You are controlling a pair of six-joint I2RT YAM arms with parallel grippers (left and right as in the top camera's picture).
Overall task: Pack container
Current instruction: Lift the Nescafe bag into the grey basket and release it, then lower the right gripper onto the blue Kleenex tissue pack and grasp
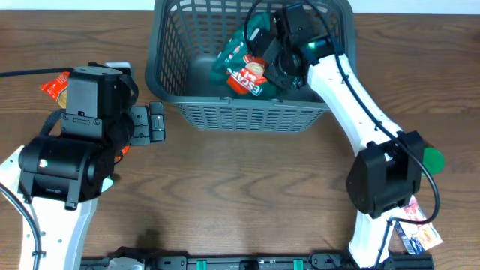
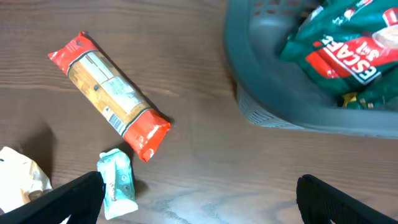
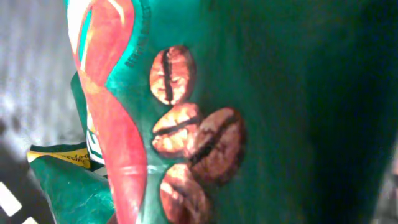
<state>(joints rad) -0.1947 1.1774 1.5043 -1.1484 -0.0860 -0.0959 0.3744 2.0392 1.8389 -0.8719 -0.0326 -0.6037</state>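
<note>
The dark grey lattice basket [image 1: 247, 114] stands at the table's far middle; its corner shows in the left wrist view [image 2: 261, 99]. Inside it lie green and red coffee packets [image 1: 247, 75], also seen in the left wrist view [image 2: 348, 59]. My right gripper [image 1: 271, 66] reaches down into the basket onto these packets. A green packet with coffee beans printed on it [image 3: 205, 124] fills the right wrist view and hides the fingers. My left gripper [image 1: 156, 122] [image 2: 202, 205] is open and empty just left of the basket, above the table.
A pasta packet with red ends [image 2: 109, 93] and a small teal sachet [image 2: 117, 180] lie on the table by my left fingers, beside a white wrapper [image 2: 18, 180]. A green round object [image 1: 433, 159] and a flat packet [image 1: 416, 225] lie at the right.
</note>
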